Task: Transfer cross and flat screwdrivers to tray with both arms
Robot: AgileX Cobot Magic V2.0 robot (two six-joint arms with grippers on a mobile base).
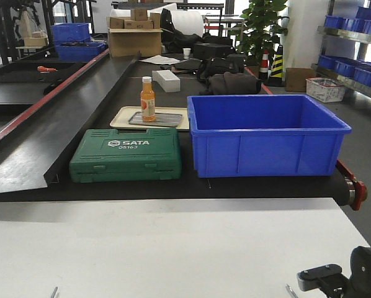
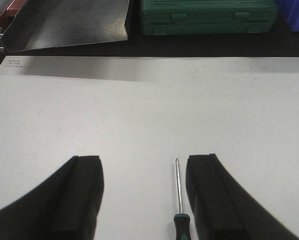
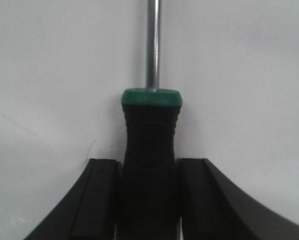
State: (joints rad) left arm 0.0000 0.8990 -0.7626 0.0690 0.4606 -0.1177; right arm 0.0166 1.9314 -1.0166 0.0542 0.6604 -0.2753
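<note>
left pincer [image 2: 144,160] spread; slim screwdriver [image 2: 179,197] near its 3 o'clock finger may skid; right pincer [image 3: 148,165] clamps other screwdriver [image 3: 150,135].

Setting: industrial workshop or warehouse floor. This is indicated by a black conveyor belt [image 1: 192,186], a blue plastic crate [image 1: 266,133], a green SATA tool case [image 1: 126,155], racking [image 1: 353,37] stocked with blue bins, cardboard boxes [image 1: 134,40] and a striped traffic cone [image 1: 277,65].
</note>
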